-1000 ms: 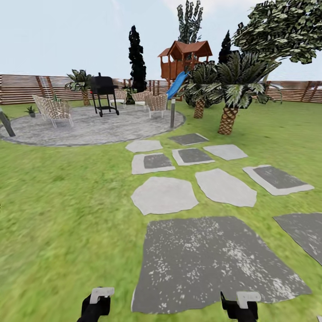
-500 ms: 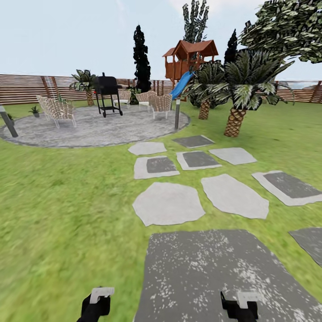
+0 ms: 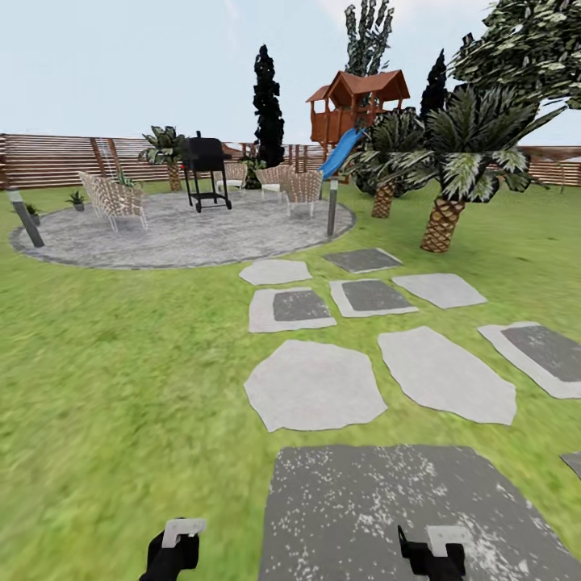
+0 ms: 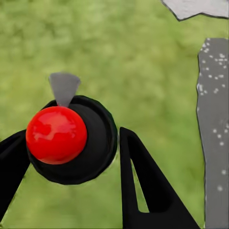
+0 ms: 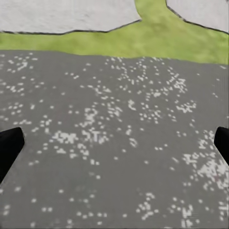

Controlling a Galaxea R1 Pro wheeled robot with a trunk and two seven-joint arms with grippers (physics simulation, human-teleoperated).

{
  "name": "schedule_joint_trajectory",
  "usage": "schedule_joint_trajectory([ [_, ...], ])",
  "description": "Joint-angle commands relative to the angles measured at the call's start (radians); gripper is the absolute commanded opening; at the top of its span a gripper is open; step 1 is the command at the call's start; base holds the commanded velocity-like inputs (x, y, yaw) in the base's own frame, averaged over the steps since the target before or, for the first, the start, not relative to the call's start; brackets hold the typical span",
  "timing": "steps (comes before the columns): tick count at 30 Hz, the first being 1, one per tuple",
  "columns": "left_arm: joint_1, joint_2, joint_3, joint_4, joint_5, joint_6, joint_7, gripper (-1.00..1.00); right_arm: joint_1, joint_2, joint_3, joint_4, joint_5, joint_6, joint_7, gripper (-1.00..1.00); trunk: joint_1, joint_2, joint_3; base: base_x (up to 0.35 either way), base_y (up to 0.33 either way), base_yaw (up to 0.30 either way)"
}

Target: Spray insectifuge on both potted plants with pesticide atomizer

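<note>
Fingers of the right gripper (image 5: 114,143) spread wide over a dark slab (image 3: 387,516), holding nothing, the left gripper's (image 4: 71,176) around the atomizer, so I judge the robot must drive on toward the far patio (image 3: 177,234).

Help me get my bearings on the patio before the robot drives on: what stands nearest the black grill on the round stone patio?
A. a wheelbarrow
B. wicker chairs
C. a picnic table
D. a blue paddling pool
B: in the head view, wicker chairs stand on the round stone patio to either side of the black grill.
</note>
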Motion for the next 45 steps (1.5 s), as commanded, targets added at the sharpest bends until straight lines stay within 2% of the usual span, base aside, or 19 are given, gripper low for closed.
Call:
schedule_joint_trajectory([
  [1,-0.001,0.0,0.0,0.001,0.001,-0.003,0.001,-1.0,0.0,0.0,0.0,0.0,0.002,-0.003,-0.003,1.0,0.0,0.0,-0.001,0.338,0.0,0.273],
  [11,-0.001,0.0,0.0,0.001,0.001,-0.003,0.001,-1.0,0.0,0.0,0.0,0.001,0.002,-0.003,-0.003,1.0,0.0,0.0,-0.001,0.338,0.0,0.21],
  [45,-0.001,0.0,0.0,0.002,0.002,-0.003,0.001,-1.0,0.0,0.0,0.001,0.001,0.002,-0.002,-0.003,1.0,0.0,0.0,-0.001,0.338,0.0,0.002],
])
